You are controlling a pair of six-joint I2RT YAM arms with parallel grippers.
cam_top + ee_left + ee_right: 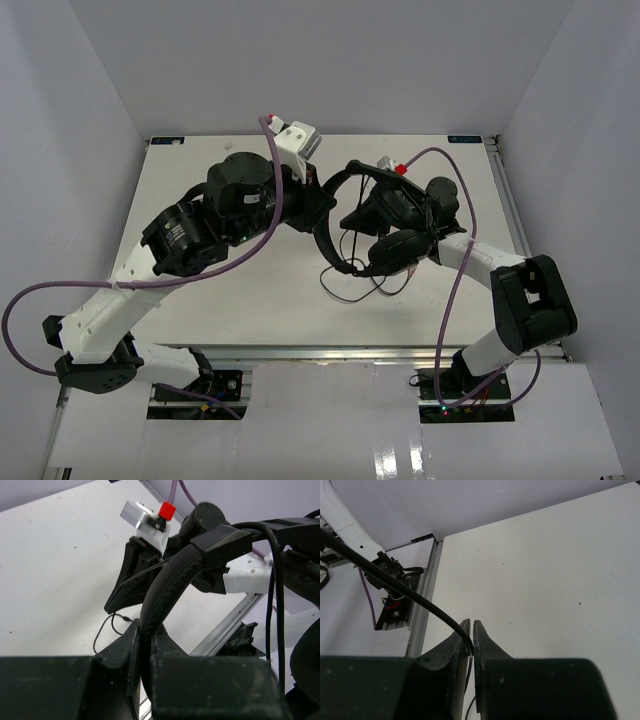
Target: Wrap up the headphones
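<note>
The left gripper (147, 632) clamps the headband (172, 577), steadying the headphones (321, 228). The right gripper (471, 630) pinches the cable (395, 582), likely to wind it round.

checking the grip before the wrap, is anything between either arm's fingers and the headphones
Nothing visible stands between them. The left fingers are clamped straight onto the headband, and the right fingers pinch the thin black cable directly, with no other object in either gap.
</note>
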